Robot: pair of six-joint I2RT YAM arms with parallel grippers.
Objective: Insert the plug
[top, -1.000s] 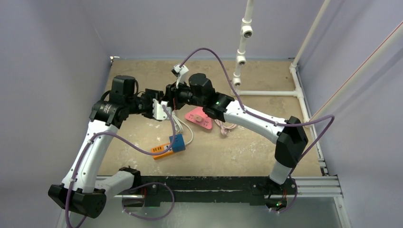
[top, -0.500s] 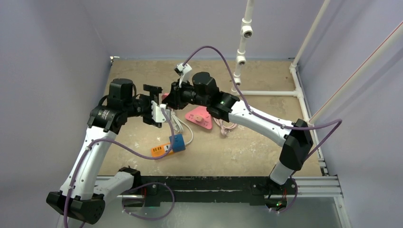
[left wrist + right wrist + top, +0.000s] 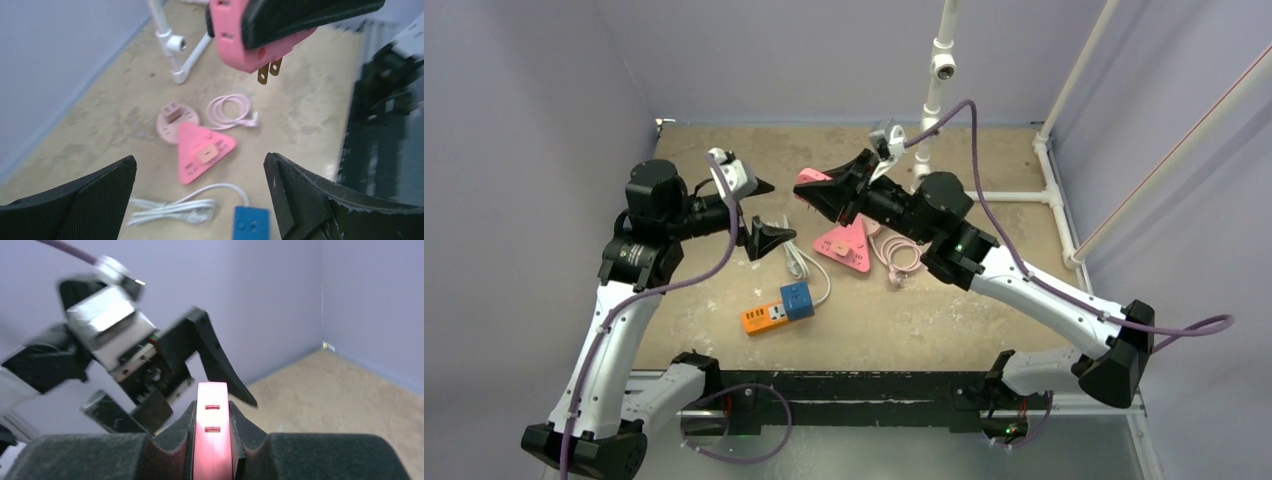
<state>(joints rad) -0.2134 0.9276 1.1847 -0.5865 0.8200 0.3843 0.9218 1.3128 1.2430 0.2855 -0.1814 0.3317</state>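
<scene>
Clamps the pink plug (image 3: 810, 177) in the right gripper (image 3: 829, 195), arm reaching left, high above the surface (image 3: 874, 330), prongs pointing down. Holds the left gripper (image 3: 762, 212) released, spread wide, facing the plug.

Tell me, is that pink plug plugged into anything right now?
Out. The right claw holds the pink plug in the air, and its two brass prongs are bare, in no socket.

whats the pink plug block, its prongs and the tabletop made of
Pink plug block: likely moulded plastic, smooth matte, uniform colour, rounded edges.
Prongs: metal, brass-like; flat yellowish blades with dull shine.
Tabletop: perhaps fibreboard or cork; matte tan, mottled with pale scuffs.
</scene>
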